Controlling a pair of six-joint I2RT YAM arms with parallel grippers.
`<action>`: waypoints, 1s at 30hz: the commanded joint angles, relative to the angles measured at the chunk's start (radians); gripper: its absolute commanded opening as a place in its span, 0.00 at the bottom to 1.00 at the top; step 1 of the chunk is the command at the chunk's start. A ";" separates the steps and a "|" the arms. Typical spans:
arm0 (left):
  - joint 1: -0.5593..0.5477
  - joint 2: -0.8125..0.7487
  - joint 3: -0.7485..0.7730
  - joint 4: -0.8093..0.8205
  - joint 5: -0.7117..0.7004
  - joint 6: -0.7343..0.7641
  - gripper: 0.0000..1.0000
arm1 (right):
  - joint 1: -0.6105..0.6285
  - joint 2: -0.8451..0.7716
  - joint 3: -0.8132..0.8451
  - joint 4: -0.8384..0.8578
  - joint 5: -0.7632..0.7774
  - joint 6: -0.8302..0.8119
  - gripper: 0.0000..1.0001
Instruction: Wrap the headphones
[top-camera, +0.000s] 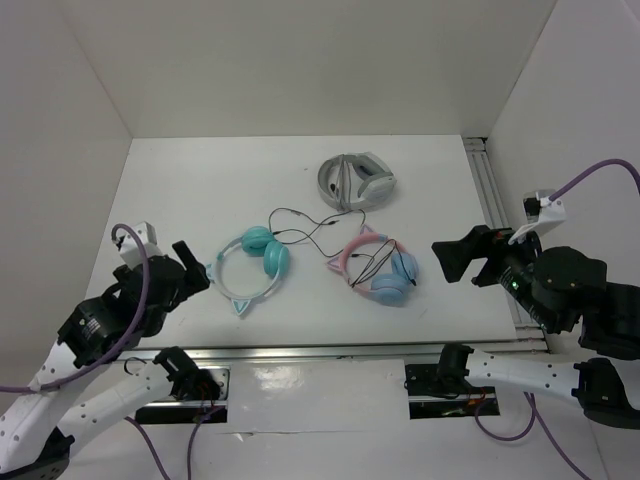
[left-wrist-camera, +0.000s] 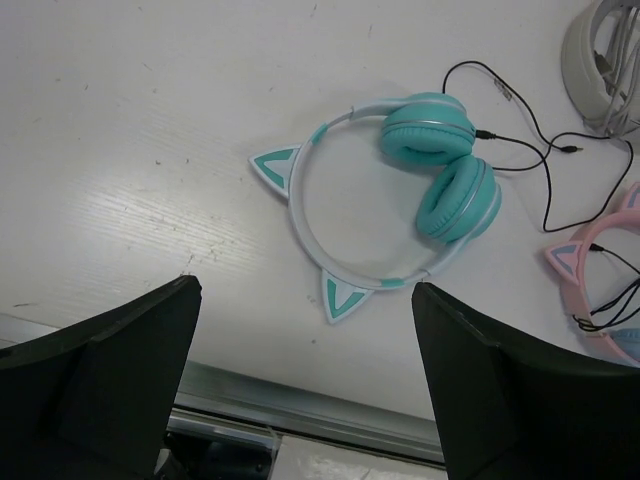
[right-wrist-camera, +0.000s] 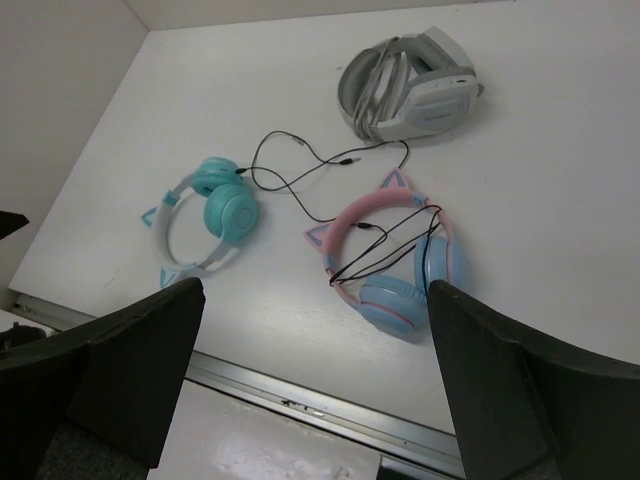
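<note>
The teal headphones (top-camera: 262, 252) lie flat on the white table, left of centre, with the whitish headband and two cat ears toward the near-left. In the left wrist view the headphones (left-wrist-camera: 440, 165) sit just beyond my fingers. Their thin black cable (top-camera: 305, 228) trails loose to the right across the table, toward the pink pair. My left gripper (top-camera: 197, 268) hovers open near the table's front-left, just left of the headband, holding nothing. My right gripper (top-camera: 442, 262) hangs open at the right, apart from the teal headphones (right-wrist-camera: 225, 205), also holding nothing.
Pink-and-blue cat-ear headphones (top-camera: 380, 272) with a black cable over them lie right of centre. Grey-white folded headphones (top-camera: 355, 180) rest at the back. A metal rail (top-camera: 330, 350) runs along the near edge and another rail (top-camera: 490, 190) along the right. White walls enclose three sides.
</note>
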 joint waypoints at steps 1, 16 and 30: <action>0.000 -0.030 0.019 -0.006 -0.038 -0.045 1.00 | -0.008 0.000 0.010 -0.011 0.018 -0.010 1.00; 0.000 0.095 0.063 -0.021 -0.019 -0.112 1.00 | -0.017 -0.071 -0.117 0.141 0.010 -0.021 1.00; 0.153 0.570 -0.254 0.304 0.205 -0.474 0.92 | -0.017 -0.068 -0.300 0.253 -0.152 -0.065 1.00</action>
